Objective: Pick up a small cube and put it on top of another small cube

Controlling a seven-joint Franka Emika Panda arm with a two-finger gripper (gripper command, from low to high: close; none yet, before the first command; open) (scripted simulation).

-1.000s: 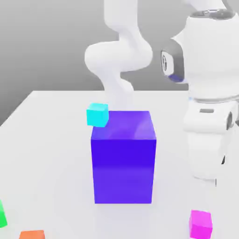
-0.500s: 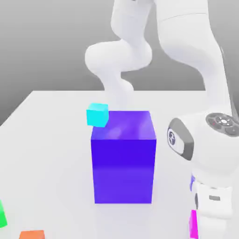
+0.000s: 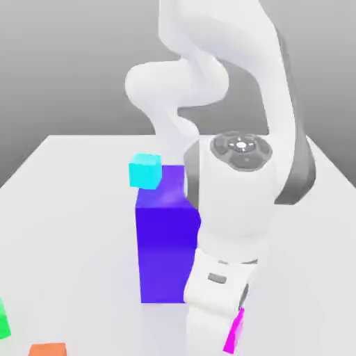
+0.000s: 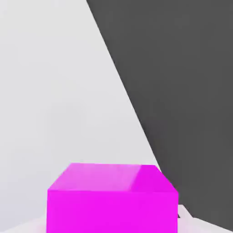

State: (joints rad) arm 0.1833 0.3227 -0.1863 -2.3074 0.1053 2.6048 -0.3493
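Observation:
The small magenta-pink cube [image 3: 235, 332] is held in my gripper over the white table near the front edge, on the exterior view's right. Only a sliver of it shows past my arm. In the hand view the same cube [image 4: 111, 198] sits very close, held between my fingers, its top face and one side visible. My gripper [image 3: 212, 339] hangs low around this cube, at the end of the bulky white wrist [image 3: 233, 201]. A small cyan cube [image 3: 145, 171] lies on top of the big blue-purple block [image 3: 163, 243].
The big blue-purple block stands mid-table, its right half covered by my arm. A small orange cube [image 3: 47, 349] and a green piece [image 3: 3, 323] lie at the front left. The table [image 3: 69, 229] ends close to the magenta cube, with dark floor [image 4: 182, 91] beyond.
My arm has swung down and toward the exterior view's left. The hand dropped from beside the block to the magenta cube and now covers most of it. The magenta cube has moved left; no other cube has moved.

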